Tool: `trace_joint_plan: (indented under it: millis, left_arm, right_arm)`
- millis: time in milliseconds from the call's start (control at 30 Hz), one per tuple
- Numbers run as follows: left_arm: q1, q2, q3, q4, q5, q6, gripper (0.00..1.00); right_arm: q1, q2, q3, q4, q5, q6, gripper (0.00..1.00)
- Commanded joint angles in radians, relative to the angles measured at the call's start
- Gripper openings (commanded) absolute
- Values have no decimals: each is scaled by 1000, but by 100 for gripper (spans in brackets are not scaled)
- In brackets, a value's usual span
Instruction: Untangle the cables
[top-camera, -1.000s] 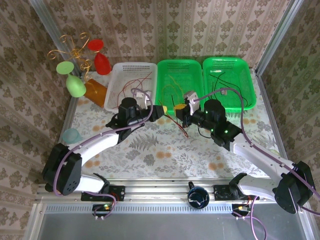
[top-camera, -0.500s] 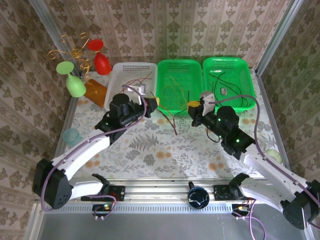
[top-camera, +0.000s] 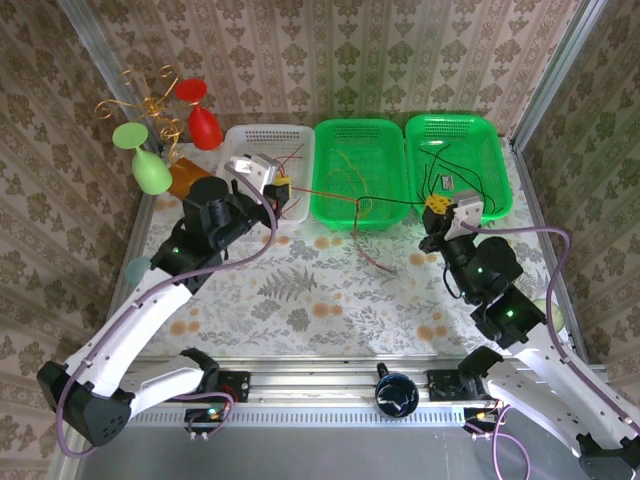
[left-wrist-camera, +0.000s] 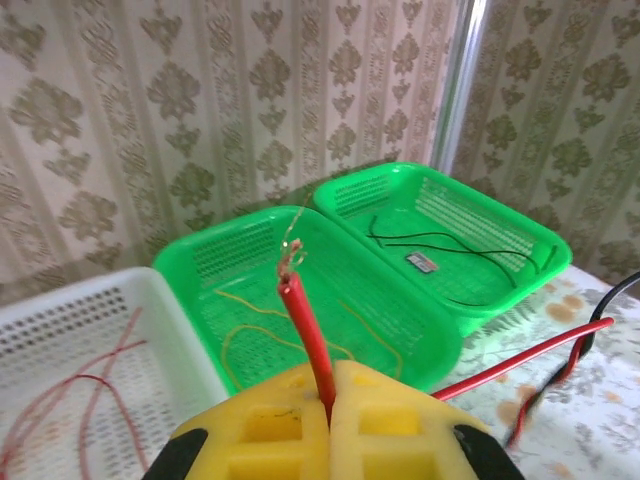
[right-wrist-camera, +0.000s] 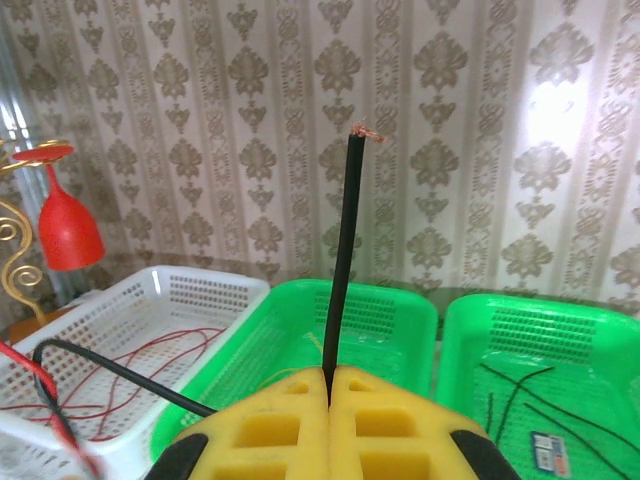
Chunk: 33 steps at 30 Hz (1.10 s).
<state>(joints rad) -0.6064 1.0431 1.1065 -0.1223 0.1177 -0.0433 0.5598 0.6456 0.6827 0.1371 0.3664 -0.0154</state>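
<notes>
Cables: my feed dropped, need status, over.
Left tool shut on red cable. Right tool shut on black cable. Snag: they twist together by the middle green basket's front rim.

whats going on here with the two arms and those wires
Two robot arms are untangling cables. The left gripper is shut on a red cable, the right gripper on a black cable. The two cables stretch between the arms and are twisted together near the middle green basket. Other wires lie sorted: red in the white basket, yellowish in the middle one, black in the right green basket.
</notes>
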Motion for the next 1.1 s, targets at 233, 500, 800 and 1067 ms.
trace_joint_plan:
  millis: [233,500,800,1067]
  left_arm:
    - [101,-50,92,-131,-187,141,0]
    - [234,-115,49,-131,-288,110,0]
    - [330,-147,26,-161,-311,93,0]
    - [359,-161,-13,-146,-212,24,0]
  right_arm:
    - [-33,-96,46,-22,206,-180,0]
    - [-101,-176,60,-57,275,-245,0]
    - [-161,-229,65,-49,395,-299,0]
    - [-192,-241,70,-93,361,-255,0]
